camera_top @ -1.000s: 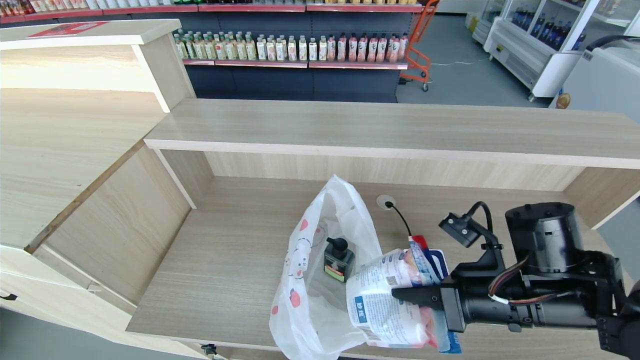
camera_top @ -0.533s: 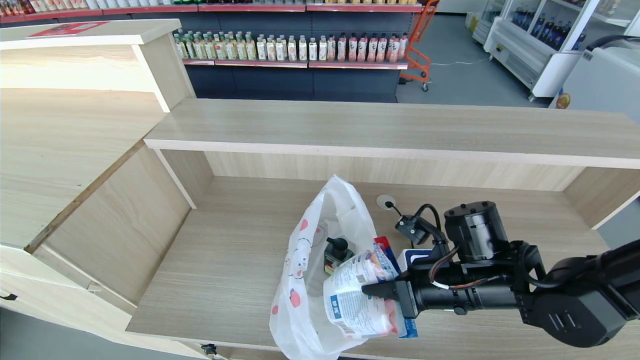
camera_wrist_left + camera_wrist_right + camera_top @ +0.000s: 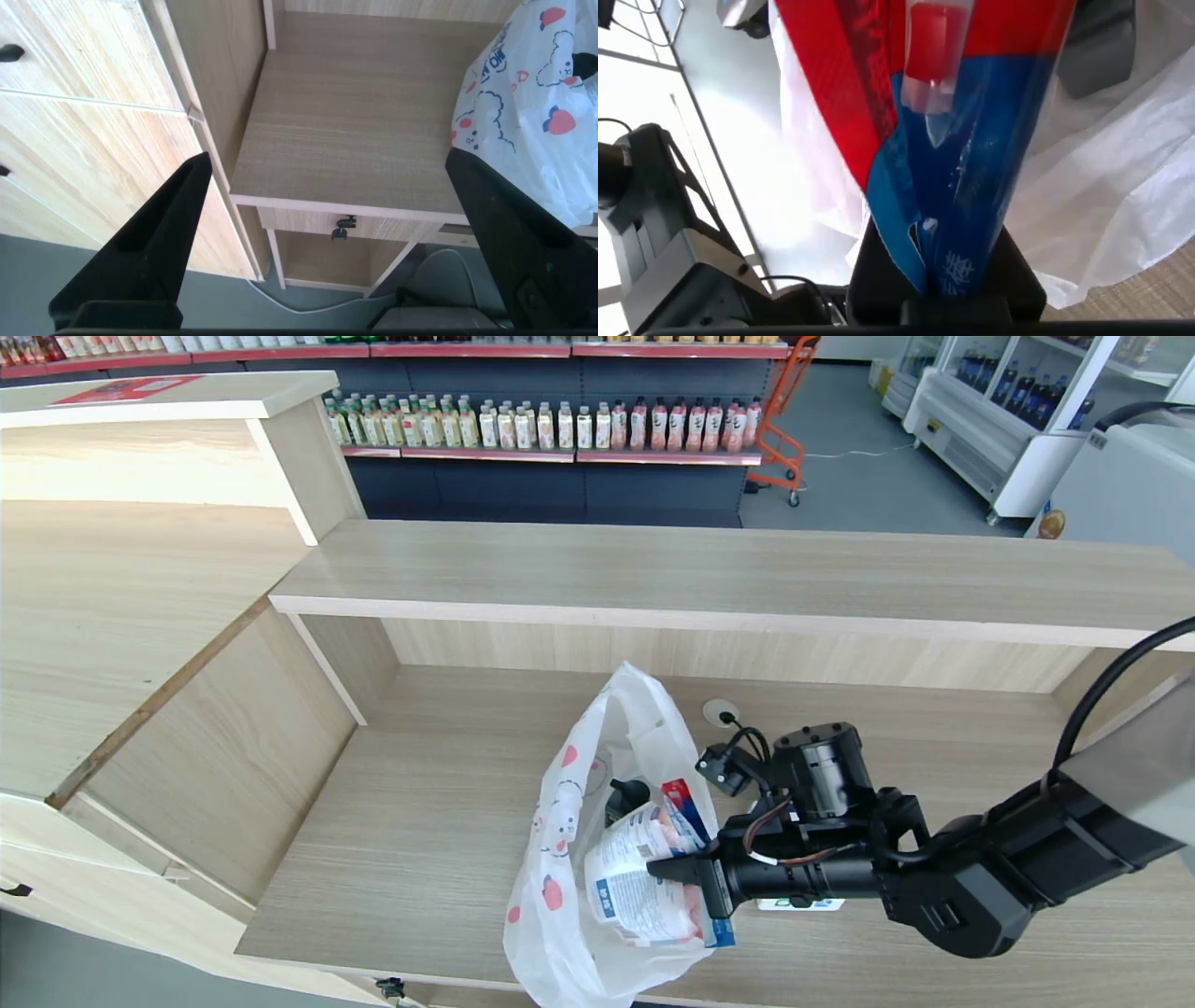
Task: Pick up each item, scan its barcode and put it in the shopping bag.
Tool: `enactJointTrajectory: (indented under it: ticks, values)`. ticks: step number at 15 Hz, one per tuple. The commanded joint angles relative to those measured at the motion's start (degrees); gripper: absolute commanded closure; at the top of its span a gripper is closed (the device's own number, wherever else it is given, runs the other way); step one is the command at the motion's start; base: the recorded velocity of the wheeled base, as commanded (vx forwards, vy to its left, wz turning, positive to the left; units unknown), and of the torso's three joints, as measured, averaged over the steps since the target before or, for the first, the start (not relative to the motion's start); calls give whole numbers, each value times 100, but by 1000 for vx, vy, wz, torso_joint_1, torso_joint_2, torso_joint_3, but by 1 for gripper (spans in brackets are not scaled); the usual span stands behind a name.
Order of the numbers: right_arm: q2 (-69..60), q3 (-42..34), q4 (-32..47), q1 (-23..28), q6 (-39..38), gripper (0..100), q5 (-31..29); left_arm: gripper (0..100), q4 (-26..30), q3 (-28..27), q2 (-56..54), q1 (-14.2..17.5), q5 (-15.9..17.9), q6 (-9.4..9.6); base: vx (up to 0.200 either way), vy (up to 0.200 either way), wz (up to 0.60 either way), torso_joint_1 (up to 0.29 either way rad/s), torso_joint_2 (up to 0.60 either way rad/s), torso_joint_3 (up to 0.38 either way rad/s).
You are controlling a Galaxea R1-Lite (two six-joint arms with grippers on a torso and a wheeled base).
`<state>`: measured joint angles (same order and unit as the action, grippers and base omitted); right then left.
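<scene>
Pouch (image 3: 644,887) of soft film: we judge it light, floppy and rather slick, so it will sag from wherever it is pinched, and a sealed end edge looks the surest hold. It sits tilted in the mouth of the shopping bag (image 3: 560,859), near a pump bottle (image 3: 627,795) inside. Our right gripper (image 3: 686,875) is clamped on its red-and-blue end, arm stretched low across the desk (image 3: 420,821). Our left gripper (image 3: 327,159) hangs off the desk's front edge, jaws wide apart.

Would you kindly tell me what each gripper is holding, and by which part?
The right gripper clamps the pouch by its blue edge; the left gripper holds nothing.
</scene>
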<state>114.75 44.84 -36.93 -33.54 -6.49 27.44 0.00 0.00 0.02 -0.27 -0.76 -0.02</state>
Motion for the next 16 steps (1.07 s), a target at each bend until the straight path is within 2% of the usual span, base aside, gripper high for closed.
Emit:
enactJointTrajectory:
  ticks: [1,6,10,11,16]
  values:
    - [294,236,10,5,-2,100,7,0,0,0,-2,0,-4,2,0,0,0,0,0,0]
    - [592,482,1,-57,192,100,7,0,0,0,-2,0,-4,-6,0,0,0,0,0,0]
    - [865,983,36,-153,218,100,-11,0,0,0,-2,0,-4,-6,0,0,0,0,0,0]
    - [935,1080,27,-180,218,0,-46,0,0,0,-2,0,-4,2,0,0,0,0,0,0]
    - [962,1660,-8,-311,-222,0,-11,0,0,0,-2,0,-4,-6,0,0,0,0,0,0]
